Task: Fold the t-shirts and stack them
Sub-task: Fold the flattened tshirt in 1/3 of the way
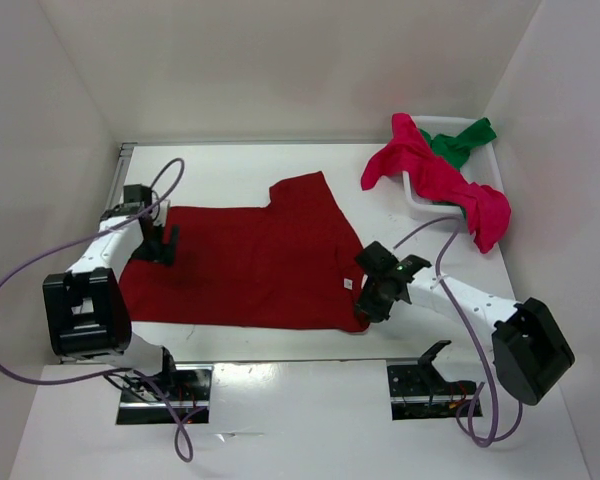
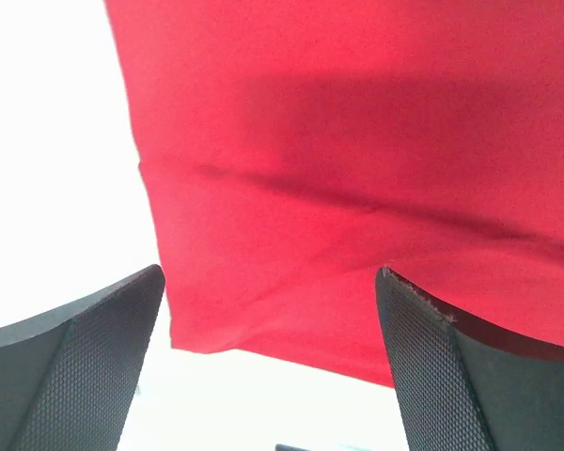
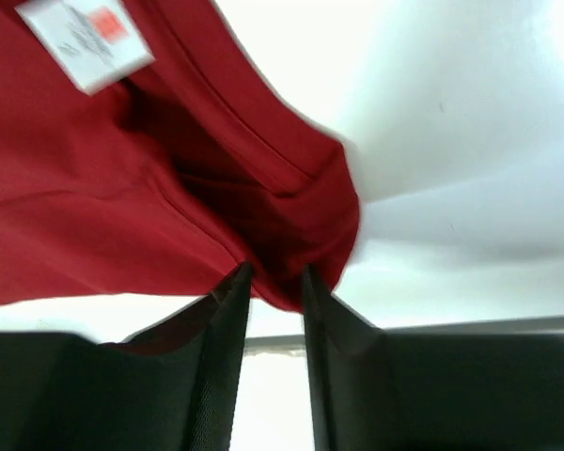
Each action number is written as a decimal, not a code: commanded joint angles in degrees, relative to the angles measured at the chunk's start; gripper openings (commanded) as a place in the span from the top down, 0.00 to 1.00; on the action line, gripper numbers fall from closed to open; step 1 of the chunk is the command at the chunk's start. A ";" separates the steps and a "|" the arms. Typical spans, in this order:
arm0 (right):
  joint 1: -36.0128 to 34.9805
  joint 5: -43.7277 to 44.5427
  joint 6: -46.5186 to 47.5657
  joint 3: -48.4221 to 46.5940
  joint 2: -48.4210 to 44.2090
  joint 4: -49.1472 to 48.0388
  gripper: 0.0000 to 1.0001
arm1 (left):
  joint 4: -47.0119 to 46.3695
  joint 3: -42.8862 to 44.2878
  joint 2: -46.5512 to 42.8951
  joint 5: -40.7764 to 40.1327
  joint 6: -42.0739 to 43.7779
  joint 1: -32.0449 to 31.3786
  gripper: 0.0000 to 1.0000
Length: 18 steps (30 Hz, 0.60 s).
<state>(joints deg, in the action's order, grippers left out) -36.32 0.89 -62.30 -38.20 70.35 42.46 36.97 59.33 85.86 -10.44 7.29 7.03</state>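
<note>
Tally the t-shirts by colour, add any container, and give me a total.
Dark red t-shirt: 1
Crimson t-shirt: 1
Green t-shirt: 1
White basket: 1
Total: 4

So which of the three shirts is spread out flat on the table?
The dark red shirt, lying flat; the crimson shirt and green shirt are bunched up at the white basket, far right.

One white tag [image 3: 85, 42] shows inside the dark red t-shirt [image 3: 94, 188], a red patch on it; the print is blurred and nothing reads.
</note>
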 commanded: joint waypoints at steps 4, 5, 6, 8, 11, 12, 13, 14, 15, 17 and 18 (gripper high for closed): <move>-2.18 -4.05 -3.61 4.27 2.24 0.26 0.80 | -2.42 -7.63 -0.70 -12.67 9.49 7.99 0.01; -2.88 -4.05 -4.14 5.05 3.47 0.26 0.82 | -3.91 -8.26 -0.70 -13.20 10.11 10.18 0.01; -2.88 -4.05 -4.66 5.06 5.83 0.26 0.84 | -3.92 -8.27 0.00 -13.21 10.11 11.24 0.01; -4.29 -4.05 -5.19 5.06 6.47 -0.27 0.84 | -3.92 -8.79 2.02 -11.46 10.11 13.53 0.01; -4.82 0.33 -5.20 0.16 3.76 6.30 0.66 | -0.42 -6.70 3.26 -9.87 10.11 14.94 0.01; -4.82 2.26 -3.28 -6.56 2.61 11.72 0.62 | 0.46 -5.38 2.39 -9.34 9.59 14.95 0.01; -4.82 4.80 -2.13 -10.81 1.91 14.47 0.58 | 2.30 -3.54 0.72 -8.47 9.59 14.95 0.01; -4.82 9.53 -0.64 -19.81 2.42 16.50 0.51 | 3.19 1.70 0.01 -7.42 9.06 14.95 0.01; -4.82 11.23 3.72 -24.16 3.56 17.56 0.49 | 3.19 4.71 0.00 -4.10 8.28 14.95 0.01; 0.42 9.94 10.85 -35.04 11.33 14.78 0.40 | 3.20 13.82 2.10 0.31 7.40 14.95 0.01; 2.28 8.79 14.28 -38.76 15.22 13.19 0.40 | 2.50 16.75 6.12 4.07 6.87 14.95 0.01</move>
<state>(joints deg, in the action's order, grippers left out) -38.81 5.26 -58.72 -64.18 78.54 56.62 42.06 64.42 89.27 -15.38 16.10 21.93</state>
